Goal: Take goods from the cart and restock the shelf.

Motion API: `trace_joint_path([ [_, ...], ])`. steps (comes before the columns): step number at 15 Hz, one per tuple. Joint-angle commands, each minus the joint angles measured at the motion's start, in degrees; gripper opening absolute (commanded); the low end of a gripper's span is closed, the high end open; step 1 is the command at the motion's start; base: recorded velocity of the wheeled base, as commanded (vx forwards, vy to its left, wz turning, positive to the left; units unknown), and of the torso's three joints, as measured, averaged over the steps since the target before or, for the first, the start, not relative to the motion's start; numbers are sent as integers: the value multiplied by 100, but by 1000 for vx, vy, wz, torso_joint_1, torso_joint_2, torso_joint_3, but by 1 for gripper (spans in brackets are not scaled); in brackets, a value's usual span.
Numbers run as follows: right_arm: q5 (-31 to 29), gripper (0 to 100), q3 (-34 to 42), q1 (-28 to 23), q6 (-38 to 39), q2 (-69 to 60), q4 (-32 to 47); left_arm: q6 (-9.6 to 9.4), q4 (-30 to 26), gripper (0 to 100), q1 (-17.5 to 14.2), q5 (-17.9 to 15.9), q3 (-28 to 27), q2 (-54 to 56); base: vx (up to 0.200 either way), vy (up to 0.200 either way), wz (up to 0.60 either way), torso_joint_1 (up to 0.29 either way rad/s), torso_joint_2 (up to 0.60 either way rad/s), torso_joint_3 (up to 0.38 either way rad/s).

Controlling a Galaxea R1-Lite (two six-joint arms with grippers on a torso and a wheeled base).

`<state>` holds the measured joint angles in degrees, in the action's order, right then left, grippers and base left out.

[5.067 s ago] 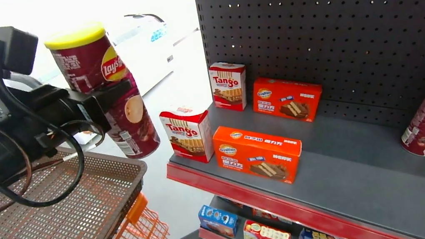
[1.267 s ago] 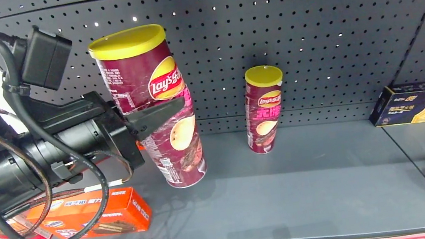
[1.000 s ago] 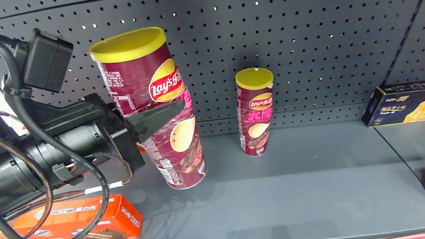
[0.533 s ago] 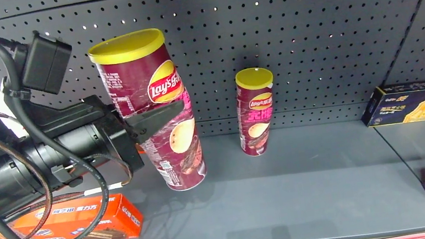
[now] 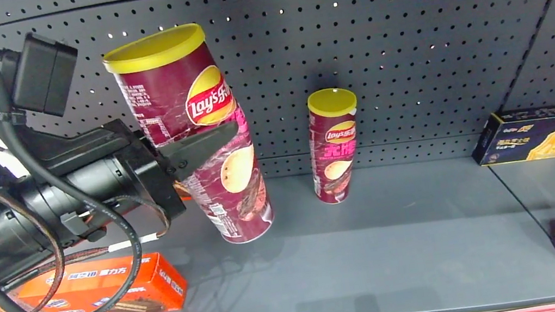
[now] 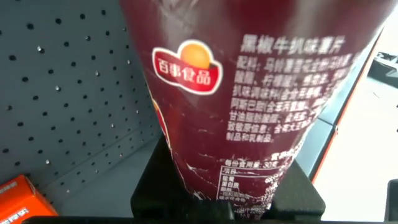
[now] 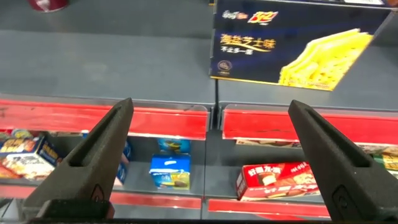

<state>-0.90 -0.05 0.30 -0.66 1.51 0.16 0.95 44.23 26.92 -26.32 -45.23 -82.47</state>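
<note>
Dark red with a yellow lid, the chip can [image 5: 175,94] is held in the left gripper [image 5: 215,143], which is closed around its middle. The can is tilted over the grey shelf [image 5: 407,252]. A second can [image 5: 334,147] stands up straight near the back wall, apart from the first. An orange box [image 5: 110,291] lies at the left front.

From the left wrist, the held can [image 6: 249,93] is very close, with grey shelf behind it.

From the right wrist, the right gripper [image 7: 210,106] is wide open and holds nothing. A dark blue box [image 7: 280,50] sits on the shelf past it.
</note>
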Motion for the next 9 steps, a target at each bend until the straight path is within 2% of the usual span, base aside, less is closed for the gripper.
trace_joint_path([
  [1,-6,100,-4,31,4,121,-7,2,7,0,7,4,163,20,0,0,0,0,0,0],
  [2,196,100,-320,49,-40,156,28,2,-11,0,-2,4,198,38,0,0,0,0,0,0],
  [3,635,100,-1665,189,48,1255,98,2,-11,0,-2,4,163,20,0,0,0,0,0,0],
  [4,837,100,-2017,347,136,2187,11,2,25,0,24,-5,198,3,0,0,0,0,0,0],
  [6,1417,100,-1964,857,-31,2494,-227,2,-19,0,94,13,119,-6,0,0,0,0,0,0],
  [7,1409,100,-1938,1007,-251,2749,-306,2,-28,0,86,13,128,3,0,0,0,0,0,0],
  [9,1321,100,-1938,928,-277,3373,-763,19,-28,0,68,22,172,12,0,0,0,0,0,0],
])
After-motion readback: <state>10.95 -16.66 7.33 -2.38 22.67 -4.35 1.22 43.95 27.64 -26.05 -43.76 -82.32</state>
